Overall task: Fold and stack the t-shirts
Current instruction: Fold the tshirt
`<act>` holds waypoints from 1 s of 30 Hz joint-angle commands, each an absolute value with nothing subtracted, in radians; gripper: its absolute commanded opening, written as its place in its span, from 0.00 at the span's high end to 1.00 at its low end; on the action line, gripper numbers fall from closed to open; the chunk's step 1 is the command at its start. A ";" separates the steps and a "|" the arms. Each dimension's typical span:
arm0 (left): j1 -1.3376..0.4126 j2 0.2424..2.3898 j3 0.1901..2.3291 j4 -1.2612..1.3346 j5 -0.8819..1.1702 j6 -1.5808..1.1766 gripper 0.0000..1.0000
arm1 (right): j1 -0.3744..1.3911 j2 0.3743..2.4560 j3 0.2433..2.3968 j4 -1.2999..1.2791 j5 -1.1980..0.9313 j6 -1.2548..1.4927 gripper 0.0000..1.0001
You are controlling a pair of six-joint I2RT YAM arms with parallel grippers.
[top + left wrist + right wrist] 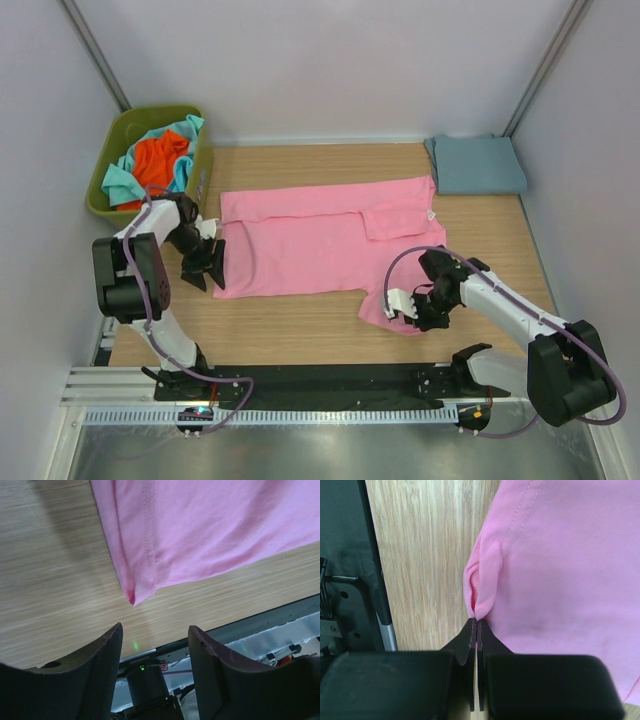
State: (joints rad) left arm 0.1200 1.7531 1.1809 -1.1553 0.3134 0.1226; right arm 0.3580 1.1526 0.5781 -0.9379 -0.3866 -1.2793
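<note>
Two grippers at pink t-shirt [310, 245], lying flat on table [300, 325], approx centre. R gripper [477, 625]: jaws pressed together on a fold of its near-right edge. L gripper [155, 629]: jaws apart, empty, hovering just off near-left corner.

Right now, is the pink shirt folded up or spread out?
Mostly spread out: the pink shirt lies flat on the table, only its far side and one sleeve flipped over it.

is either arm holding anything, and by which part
The right gripper pinches the pink t-shirt by a fold at its near sleeve edge; the left gripper is open and empty.
</note>
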 commanded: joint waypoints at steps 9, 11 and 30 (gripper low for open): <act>0.132 1.881 1.195 -1.114 0.247 0.117 0.50 | 0.367 1.163 0.615 -0.922 -0.380 -1.250 0.98; 0.132 1.900 1.198 -1.114 0.241 0.115 0.50 | 0.367 1.164 0.615 -0.920 -0.379 -1.247 0.99; 0.133 1.948 1.221 -1.129 0.282 0.136 0.99 | 0.370 1.167 0.624 -0.885 -0.356 -1.172 0.99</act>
State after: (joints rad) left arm 0.1154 1.9495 1.1908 -1.1267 0.2577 0.1425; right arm 0.3645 1.1782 0.5865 -0.9073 -0.3683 -1.2102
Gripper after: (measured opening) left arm 0.036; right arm 0.029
